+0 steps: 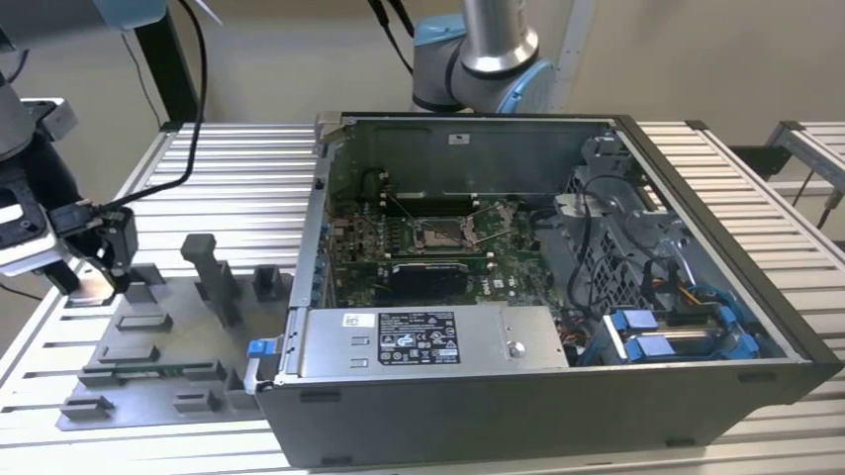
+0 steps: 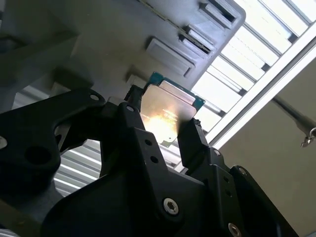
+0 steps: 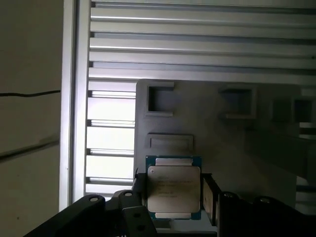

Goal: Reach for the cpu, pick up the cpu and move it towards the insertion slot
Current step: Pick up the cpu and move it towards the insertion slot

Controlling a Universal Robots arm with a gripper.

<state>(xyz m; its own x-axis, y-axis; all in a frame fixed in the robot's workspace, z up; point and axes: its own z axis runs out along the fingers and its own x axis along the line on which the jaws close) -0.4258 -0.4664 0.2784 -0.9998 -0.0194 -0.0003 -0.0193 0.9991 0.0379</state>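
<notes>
In both wrist views we see the jaws closed on the cpu [image 3: 174,190] [image 2: 165,111], gripping two opposite edges, its metal top facing the cameras. In the exterior view they hang over the grey tray [image 1: 145,391] at the bench's [image 1: 237,198] left, as that view shows it. The slot [image 1: 440,235] lies well apart, inside the open case [image 1: 528,416].

Nothing legible: print on the black sticker [image 1: 418,341] and white sticker [image 1: 354,319] atop the grey metal box [image 1: 531,329], and on the silvery square cpu [image 3: 174,185], is too small.
</notes>
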